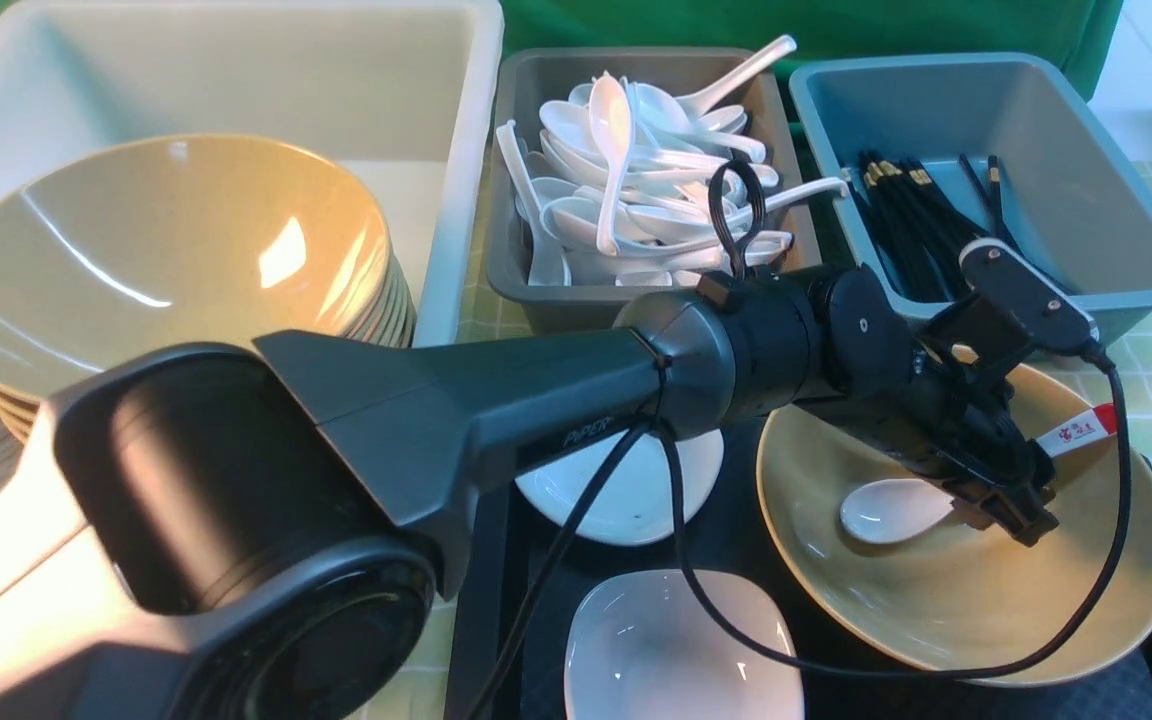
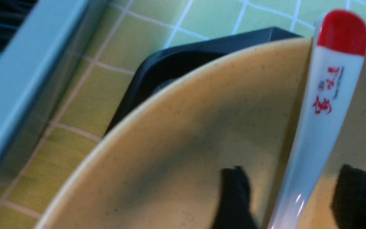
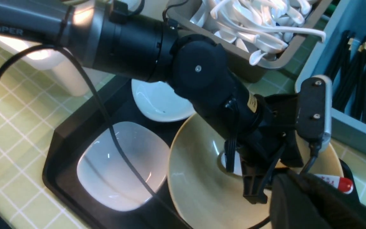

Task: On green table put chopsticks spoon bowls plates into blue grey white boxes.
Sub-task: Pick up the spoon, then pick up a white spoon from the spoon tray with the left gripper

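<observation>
Spoon (image 1: 896, 508) tip past bowl (image 1: 896, 610) rim; left tool (image 1: 1021, 520) astride handle, clear gaps.

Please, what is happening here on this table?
The left gripper is down in the tan bowl on the black tray. Its open jaws stand on either side of the handle of the red-tipped spoon, not touching it. The spoon lies in the bowl. Two white plates sit beside it on the tray.

Left arm (image 1: 496, 400): dark grey tapered link with pale "PiPER" lettering (image 1: 586, 432). The joints (image 1: 864, 325) are black and round, with a centre screw. A thin black cable (image 1: 681, 520) is tied on. The wrist camera (image 1: 1021, 290) is black, white-edged, with two screws. Small yellow label (image 3: 252, 102). Left hand (image 1: 1021, 520): black.
</observation>
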